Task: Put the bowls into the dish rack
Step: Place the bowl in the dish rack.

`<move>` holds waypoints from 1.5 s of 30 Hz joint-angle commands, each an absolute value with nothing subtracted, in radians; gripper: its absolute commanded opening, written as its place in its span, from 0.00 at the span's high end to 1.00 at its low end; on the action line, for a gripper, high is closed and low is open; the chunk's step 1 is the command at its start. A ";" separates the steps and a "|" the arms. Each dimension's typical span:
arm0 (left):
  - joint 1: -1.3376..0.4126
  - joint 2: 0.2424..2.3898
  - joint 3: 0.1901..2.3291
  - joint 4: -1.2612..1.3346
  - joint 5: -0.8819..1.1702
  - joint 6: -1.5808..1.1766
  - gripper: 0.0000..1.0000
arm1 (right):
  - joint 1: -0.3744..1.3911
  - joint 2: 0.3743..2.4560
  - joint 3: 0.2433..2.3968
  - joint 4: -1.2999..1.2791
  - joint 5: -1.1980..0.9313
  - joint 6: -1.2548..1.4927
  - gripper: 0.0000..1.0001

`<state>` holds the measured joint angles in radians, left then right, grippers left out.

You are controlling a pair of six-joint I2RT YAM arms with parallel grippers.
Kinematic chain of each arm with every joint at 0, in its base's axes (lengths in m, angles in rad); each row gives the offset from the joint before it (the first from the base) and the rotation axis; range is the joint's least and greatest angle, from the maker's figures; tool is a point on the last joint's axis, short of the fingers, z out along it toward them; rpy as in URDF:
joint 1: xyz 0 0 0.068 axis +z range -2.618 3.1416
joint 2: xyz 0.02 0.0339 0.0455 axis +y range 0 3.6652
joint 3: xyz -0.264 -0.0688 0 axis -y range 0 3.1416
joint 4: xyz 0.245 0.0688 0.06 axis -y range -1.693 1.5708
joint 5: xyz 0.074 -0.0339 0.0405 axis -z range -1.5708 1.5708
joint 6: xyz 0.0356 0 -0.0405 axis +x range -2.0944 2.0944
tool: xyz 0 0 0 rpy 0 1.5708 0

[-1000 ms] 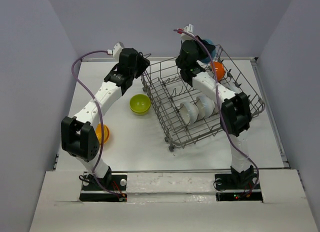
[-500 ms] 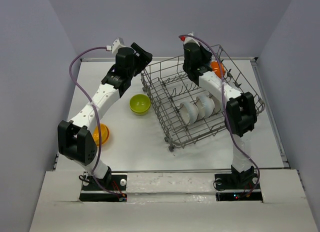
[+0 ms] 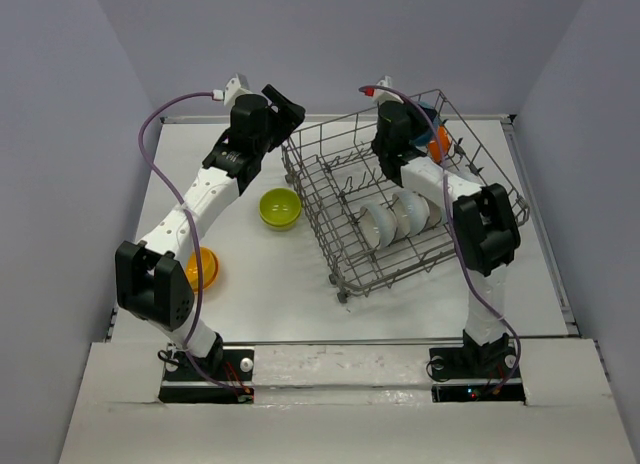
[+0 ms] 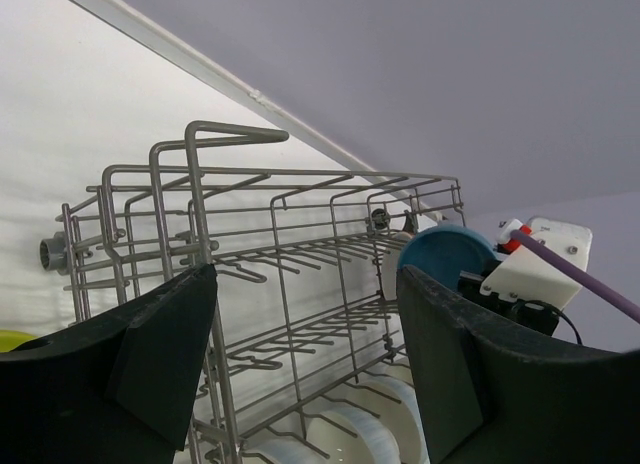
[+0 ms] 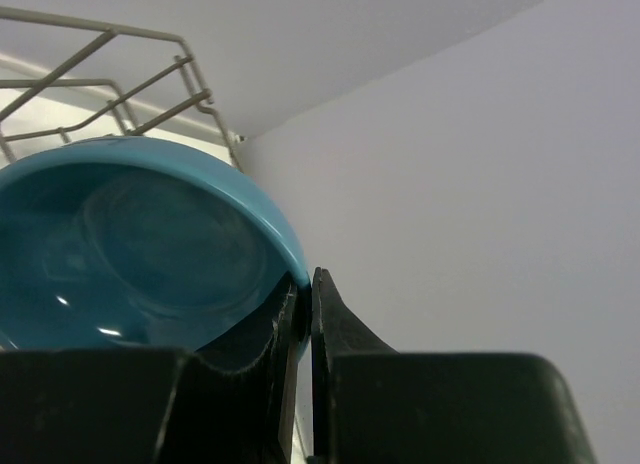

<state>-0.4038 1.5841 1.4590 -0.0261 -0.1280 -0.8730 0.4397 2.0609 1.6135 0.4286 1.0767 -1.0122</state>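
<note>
Wrist view — blue bowl (image 5: 150, 254), rim pinched

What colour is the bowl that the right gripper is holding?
The bowl is teal blue, clearest in the right wrist view.

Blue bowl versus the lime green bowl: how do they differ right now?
Grip: the blue bowl is pinched at its rim between the fingers of the right gripper; the lime green bowl is untouched.
Place: the blue bowl is up at the dish rack's far corner; the lime green bowl sits on the table, left of the rack.
Pose: the blue bowl is tilted; the lime green bowl rests mouth up.
Both are small and round.
</note>
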 commanded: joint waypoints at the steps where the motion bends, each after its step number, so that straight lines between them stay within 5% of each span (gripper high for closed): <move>1: -0.402 1.557 1.460 0.034 -0.114 -0.853 0.18 | 0.449 1.971 1.606 0.641 1.117 -1.140 0.99; 45: -0.403 1.548 1.422 0.064 -0.112 -0.850 0.18 | 0.491 2.138 1.574 0.833 1.177 -1.324 0.99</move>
